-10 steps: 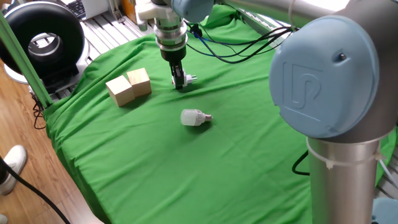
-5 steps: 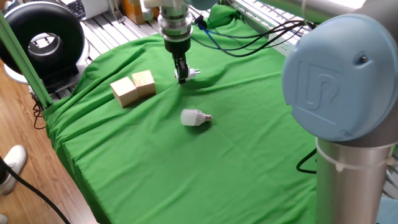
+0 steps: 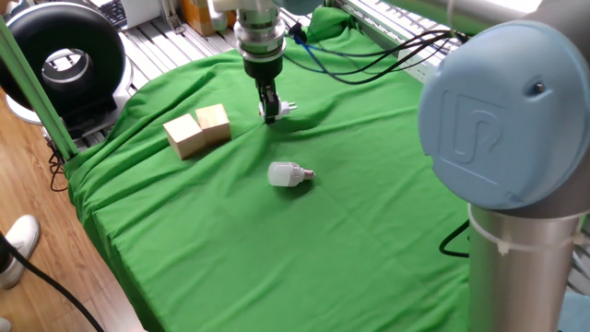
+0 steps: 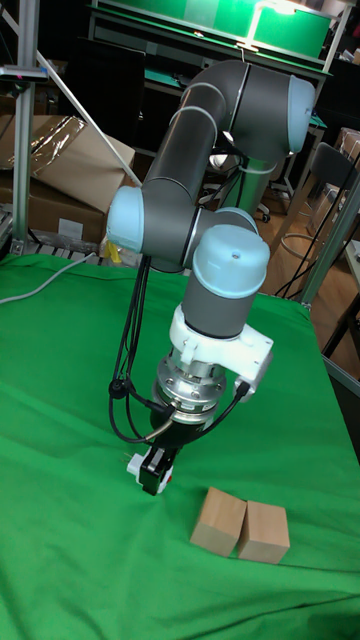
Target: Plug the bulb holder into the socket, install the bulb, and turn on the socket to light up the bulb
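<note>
One step at most is under way: the gripper [image 3: 269,112] has its jaws pinched on the bulb holder [image 3: 283,109], held just above the green cloth [image 3: 369,221] in the upper middle of the fixed view, prongs pointing right, while the bulb [image 3: 288,174] lies loose on its side at the frame's centre. Plugging in, screwing in the bulb and switching on all remain, and the socket cannot be seen in either view. Two wooden blocks [image 3: 198,130] sit left of the gripper, clear of it; dark cables [image 3: 369,66] trail across the cloth at upper right.
</note>
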You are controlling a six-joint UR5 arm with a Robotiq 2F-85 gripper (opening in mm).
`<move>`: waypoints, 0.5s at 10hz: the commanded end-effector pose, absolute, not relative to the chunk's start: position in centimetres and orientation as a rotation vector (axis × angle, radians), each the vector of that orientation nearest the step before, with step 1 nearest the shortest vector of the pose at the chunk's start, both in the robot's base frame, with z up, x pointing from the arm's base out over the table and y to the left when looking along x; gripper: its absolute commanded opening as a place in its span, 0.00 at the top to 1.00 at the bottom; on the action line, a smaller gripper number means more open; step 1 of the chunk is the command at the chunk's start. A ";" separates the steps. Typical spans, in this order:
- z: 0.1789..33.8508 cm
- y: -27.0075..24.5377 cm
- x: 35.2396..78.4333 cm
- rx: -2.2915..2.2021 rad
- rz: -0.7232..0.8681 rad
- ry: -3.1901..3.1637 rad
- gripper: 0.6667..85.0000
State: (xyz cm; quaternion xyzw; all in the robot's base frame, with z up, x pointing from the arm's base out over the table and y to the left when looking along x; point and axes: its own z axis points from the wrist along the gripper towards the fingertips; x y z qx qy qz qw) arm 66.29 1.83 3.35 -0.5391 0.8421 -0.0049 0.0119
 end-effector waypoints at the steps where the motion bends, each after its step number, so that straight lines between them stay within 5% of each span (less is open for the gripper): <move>1: 3.1 2.1 66.4 -1.678 0.013 2.613 0.83; 3: 2.7 1.7 66.6 -1.688 -0.010 2.614 0.81; 5: 2.7 1.9 66.1 -1.693 0.018 2.623 0.68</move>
